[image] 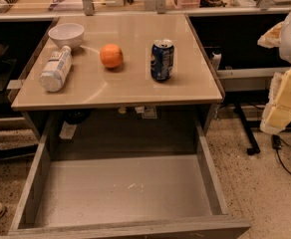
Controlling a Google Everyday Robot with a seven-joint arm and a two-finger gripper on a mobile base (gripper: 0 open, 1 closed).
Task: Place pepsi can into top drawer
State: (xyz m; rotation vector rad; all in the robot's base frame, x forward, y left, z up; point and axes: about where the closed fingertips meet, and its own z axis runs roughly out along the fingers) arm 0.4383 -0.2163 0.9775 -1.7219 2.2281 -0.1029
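Hanging beyond table's (135, 86) right edge: end effector (284, 102).

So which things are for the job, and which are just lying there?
For the job: pepsi can, upright on the table; top drawer, open; hand, at the right edge beside the table.
Just lying about: orange, white bowl, white plastic bottle on its side.
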